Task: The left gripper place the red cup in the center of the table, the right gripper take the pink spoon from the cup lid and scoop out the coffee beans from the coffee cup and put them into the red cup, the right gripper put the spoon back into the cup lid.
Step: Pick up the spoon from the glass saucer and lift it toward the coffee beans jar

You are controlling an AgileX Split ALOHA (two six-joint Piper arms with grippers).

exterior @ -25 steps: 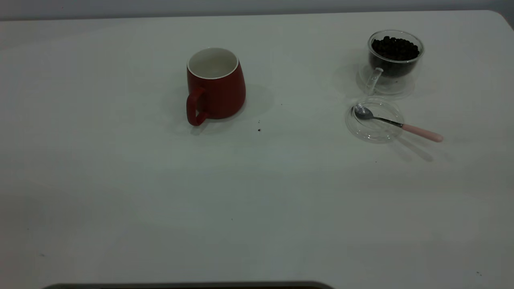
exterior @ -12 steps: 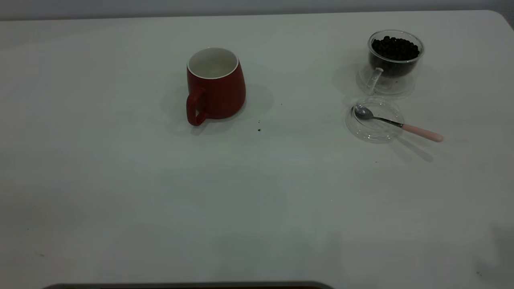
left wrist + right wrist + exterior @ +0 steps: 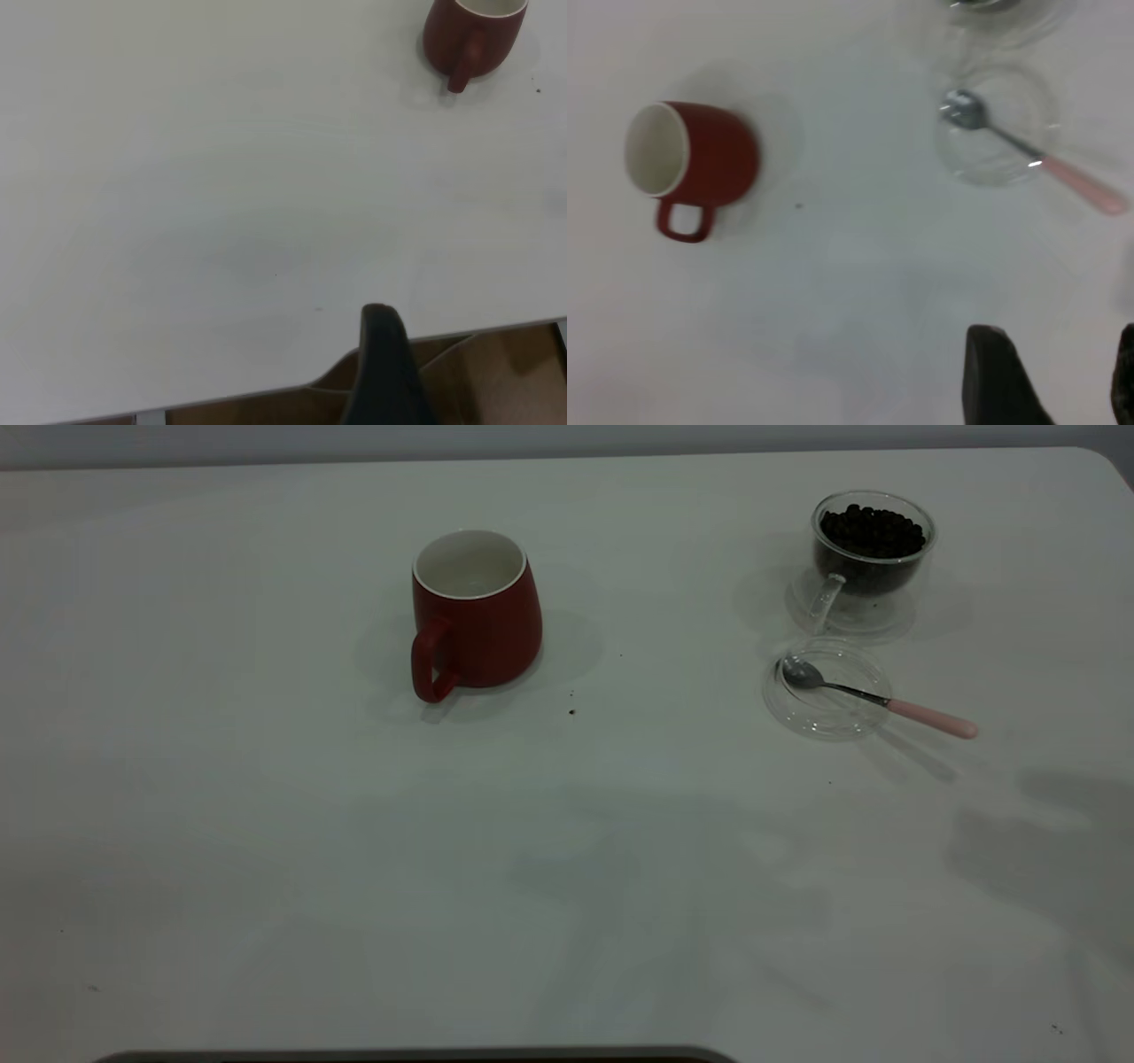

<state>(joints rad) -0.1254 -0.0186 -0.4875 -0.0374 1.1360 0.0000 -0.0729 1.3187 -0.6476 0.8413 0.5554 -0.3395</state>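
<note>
The red cup (image 3: 477, 615) stands upright near the table's (image 3: 266, 824) middle, handle toward the front; it also shows in the left wrist view (image 3: 474, 35) and the right wrist view (image 3: 691, 164). The coffee cup (image 3: 873, 558) with coffee beans (image 3: 873, 530) stands at the back right. Just in front of it is the cup lid (image 3: 819, 704), and the pink spoon (image 3: 930, 718) lies with its bowl in the lid. The right gripper (image 3: 1059, 376) is open and empty, above bare table short of the lid (image 3: 983, 164) and spoon (image 3: 1085, 186). The left gripper (image 3: 385, 354) hangs at the table's front edge, far from the red cup.
A small dark speck (image 3: 571, 711) lies right of the red cup. Arm shadows fall on the table's front middle and front right. Neither gripper shows in the exterior view. A brown surface (image 3: 505, 372) shows below the table edge in the left wrist view.
Broad shadows have spread over the table's front middle and front right. The cups, lid and spoon have not moved.
</note>
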